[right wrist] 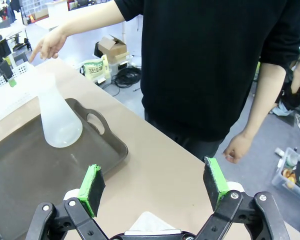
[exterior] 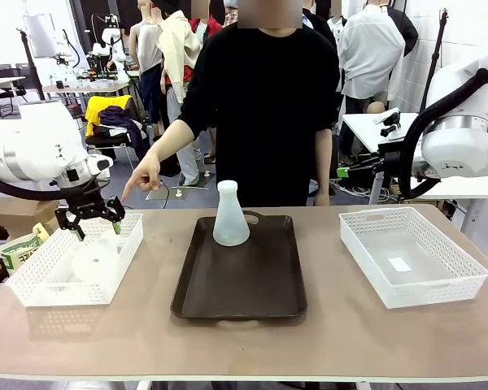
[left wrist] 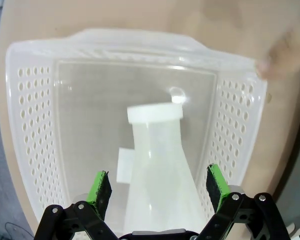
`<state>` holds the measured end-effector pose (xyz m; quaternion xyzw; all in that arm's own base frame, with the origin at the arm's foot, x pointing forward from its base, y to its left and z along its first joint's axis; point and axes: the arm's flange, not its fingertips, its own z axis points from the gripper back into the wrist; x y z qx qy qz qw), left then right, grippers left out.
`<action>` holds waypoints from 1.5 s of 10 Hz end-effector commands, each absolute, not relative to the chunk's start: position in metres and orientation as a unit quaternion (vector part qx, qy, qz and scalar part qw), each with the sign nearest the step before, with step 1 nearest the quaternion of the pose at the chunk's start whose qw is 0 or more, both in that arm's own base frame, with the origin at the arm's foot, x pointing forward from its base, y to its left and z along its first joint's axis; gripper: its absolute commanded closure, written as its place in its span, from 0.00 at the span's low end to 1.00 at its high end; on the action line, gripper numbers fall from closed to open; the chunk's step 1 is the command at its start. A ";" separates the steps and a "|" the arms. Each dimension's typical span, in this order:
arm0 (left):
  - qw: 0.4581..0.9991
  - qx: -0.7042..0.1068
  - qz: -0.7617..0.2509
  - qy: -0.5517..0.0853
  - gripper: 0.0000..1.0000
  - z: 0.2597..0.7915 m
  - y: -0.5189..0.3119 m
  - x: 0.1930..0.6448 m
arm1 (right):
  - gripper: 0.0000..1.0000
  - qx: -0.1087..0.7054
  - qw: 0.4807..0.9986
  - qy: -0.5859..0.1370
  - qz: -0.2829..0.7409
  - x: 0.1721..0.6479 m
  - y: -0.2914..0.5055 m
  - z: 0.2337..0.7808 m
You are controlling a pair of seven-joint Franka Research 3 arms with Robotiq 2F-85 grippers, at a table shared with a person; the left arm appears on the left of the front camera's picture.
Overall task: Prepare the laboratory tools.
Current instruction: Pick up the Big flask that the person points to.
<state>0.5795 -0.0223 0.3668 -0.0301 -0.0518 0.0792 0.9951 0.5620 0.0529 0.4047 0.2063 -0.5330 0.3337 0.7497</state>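
Observation:
One frosted conical flask (exterior: 230,216) stands upright at the far end of the dark brown tray (exterior: 240,284); the right wrist view has this flask (right wrist: 59,123) on the tray (right wrist: 20,165). A second flask (left wrist: 160,165) lies on its side inside the left white basket (left wrist: 35,125), faint in the front view (exterior: 95,260). My left gripper (exterior: 89,215) hovers open just above that flask, and in its wrist view the gripper (left wrist: 158,185) has a green pad on either side of the flask's body, not touching. My right gripper (right wrist: 152,185) is open and empty, off to the right of the tray.
A person in black stands at the far side, one hand (exterior: 142,179) pointing a finger at the left basket (exterior: 73,264). An empty white mesh basket (exterior: 411,256) sits on the right. The right arm (exterior: 464,138) is raised above the table.

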 end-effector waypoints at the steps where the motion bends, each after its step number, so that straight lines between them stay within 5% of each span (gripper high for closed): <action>1: 0.993 -0.012 0.089 -0.079 0.00 0.363 -0.023 0.598 | 0.00 0.206 0.756 -0.526 0.332 0.559 0.053 0.406; 12: 0.993 0.019 0.089 -0.073 0.02 0.326 -0.036 0.621 | 0.00 0.206 0.756 -0.526 0.332 0.559 0.053 0.406; 15: 0.993 0.034 0.093 -0.065 0.54 0.327 -0.035 0.619 | 0.00 0.206 0.756 -0.526 0.332 0.559 0.053 0.406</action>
